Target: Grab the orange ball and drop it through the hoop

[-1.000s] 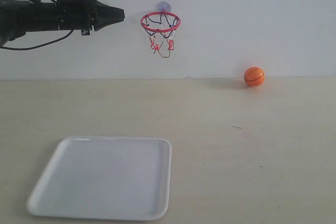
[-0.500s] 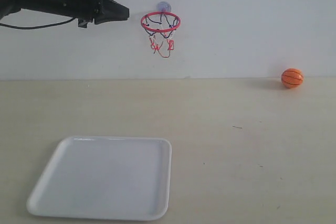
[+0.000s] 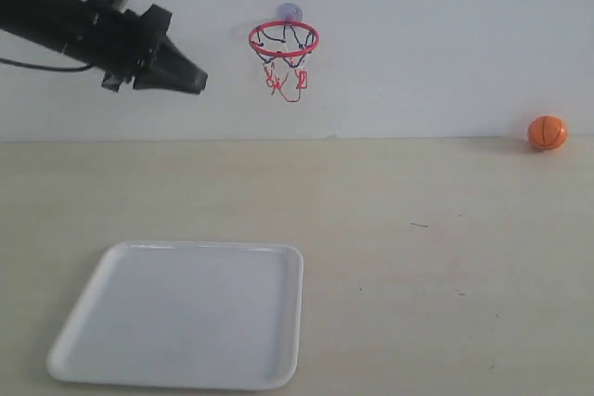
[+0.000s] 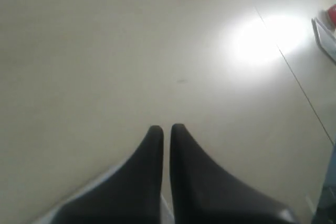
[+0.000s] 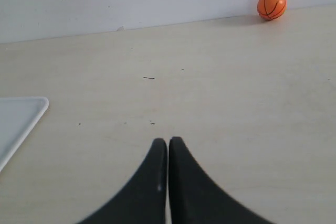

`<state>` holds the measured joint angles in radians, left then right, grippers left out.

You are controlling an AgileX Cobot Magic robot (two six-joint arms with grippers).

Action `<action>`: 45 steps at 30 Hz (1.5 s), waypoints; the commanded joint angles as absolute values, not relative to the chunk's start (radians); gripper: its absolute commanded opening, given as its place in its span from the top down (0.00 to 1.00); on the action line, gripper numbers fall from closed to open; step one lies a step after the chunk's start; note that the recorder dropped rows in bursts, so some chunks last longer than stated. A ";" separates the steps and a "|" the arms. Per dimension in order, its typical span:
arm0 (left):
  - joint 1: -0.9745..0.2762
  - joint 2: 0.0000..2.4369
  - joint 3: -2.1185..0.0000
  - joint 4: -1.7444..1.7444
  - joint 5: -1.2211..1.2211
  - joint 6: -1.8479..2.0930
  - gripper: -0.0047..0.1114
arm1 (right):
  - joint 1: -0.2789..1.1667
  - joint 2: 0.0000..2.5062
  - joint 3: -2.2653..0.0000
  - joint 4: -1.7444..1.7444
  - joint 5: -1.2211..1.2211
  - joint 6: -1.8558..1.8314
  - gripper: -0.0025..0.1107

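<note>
We found the small orange black-seamed ball (image 3: 548,133) by the wall, well right of the red-ringed net hoop (image 3: 284,39); left gripper (image 4: 166,128) and right gripper (image 5: 168,141) sat closed and empty, so the seemingly nearer right one needed opening wide first.

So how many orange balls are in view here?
1: the orange ball sits on the table, far right near the wall, well clear of the hoop. No other shows in any view.
</note>
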<state>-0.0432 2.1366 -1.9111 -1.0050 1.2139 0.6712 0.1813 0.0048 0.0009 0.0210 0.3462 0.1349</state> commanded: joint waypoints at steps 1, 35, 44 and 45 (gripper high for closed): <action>-0.044 1.937 -1.504 -1.104 1.221 0.859 0.92 | 0.180 0.000 0.000 0.017 0.334 0.132 0.98; -0.044 1.300 -0.060 -1.530 1.221 1.311 0.92 | 0.180 0.000 0.000 0.017 0.334 0.132 0.98; -0.044 0.916 -0.060 -1.522 1.208 1.311 0.92 | 0.180 0.000 0.000 0.017 0.334 0.132 0.98; -0.044 0.863 -0.060 -1.528 1.183 1.311 0.92 | 0.180 0.000 0.000 0.017 0.334 0.132 0.98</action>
